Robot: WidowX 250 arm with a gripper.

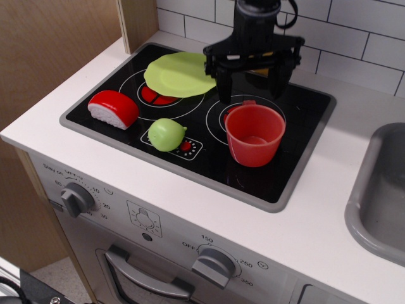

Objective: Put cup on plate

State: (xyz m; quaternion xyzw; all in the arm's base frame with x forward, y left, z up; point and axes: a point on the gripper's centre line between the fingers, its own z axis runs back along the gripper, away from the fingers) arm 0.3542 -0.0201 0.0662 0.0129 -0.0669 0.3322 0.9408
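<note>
The red cup (255, 134) stands upright on the right front burner of the black toy stovetop (297, 158), its small tab handle pointing to the back left. The lime-green plate (178, 74) lies over the back left burner. My black gripper (252, 88) hangs open just behind and above the cup's far rim, its two fingers spread about as wide as the cup. It holds nothing.
A red-and-white domed toy (112, 109) lies at the stovetop's left. A small green apple-like ball (167, 134) sits at the front middle. A yellow object is mostly hidden behind the gripper. A grey sink (380, 196) is at the right, a tiled wall behind.
</note>
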